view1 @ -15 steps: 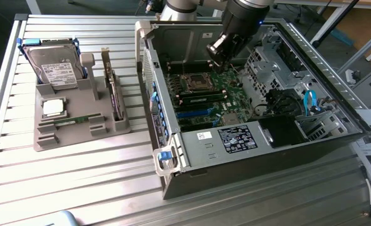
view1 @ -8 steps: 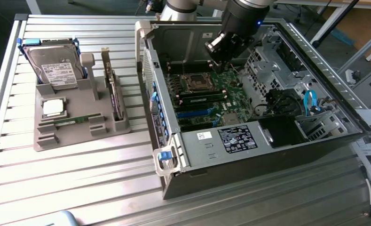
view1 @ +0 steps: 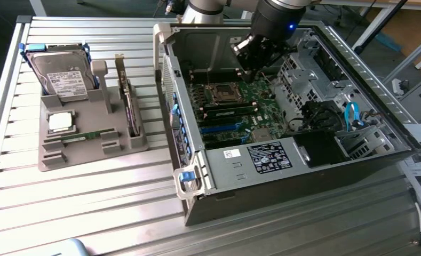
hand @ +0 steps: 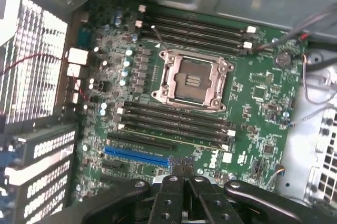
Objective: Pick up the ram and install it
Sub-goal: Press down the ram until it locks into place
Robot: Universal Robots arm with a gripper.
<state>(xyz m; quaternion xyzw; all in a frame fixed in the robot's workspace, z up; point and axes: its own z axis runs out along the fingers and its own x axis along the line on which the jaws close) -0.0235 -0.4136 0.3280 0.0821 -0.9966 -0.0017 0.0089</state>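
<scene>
While the tool (hand: 183,167) hovers closed, the motherboard (hand: 253,103) reads "DELL".

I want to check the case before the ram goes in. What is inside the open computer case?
Inside the case lies the green motherboard with an empty processor socket and black ram slots. The shut gripper hangs above it. The arm hides the board's far corner.
</scene>
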